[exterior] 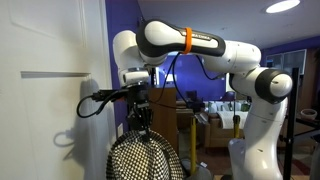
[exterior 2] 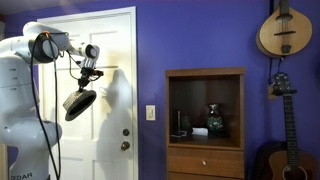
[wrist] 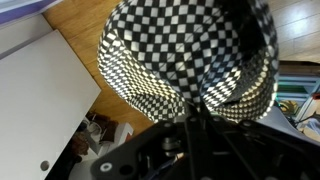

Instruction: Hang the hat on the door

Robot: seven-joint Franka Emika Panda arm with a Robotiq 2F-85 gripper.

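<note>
The hat [exterior: 145,158] is a round black-and-white mesh brimmed hat. It hangs from my gripper [exterior: 140,112], whose fingers are shut on the top of its crown. In an exterior view the hat [exterior 2: 80,103] is tilted and held in front of the white panelled door [exterior 2: 105,60], close to it at about upper-panel height. The door also shows as a white surface in an exterior view [exterior: 45,90]. In the wrist view the hat [wrist: 185,55] fills the upper middle, pinched at the gripper [wrist: 195,108], with a flat white surface at the left.
A dark brown wooden cabinet [exterior 2: 205,115] with a vase stands against the purple wall [exterior 2: 200,35]. A mandolin and a guitar [exterior 2: 285,30] hang at the right. The door knob [exterior 2: 125,145] sits low on the door. Black cables [exterior: 95,102] loop beside the wrist.
</note>
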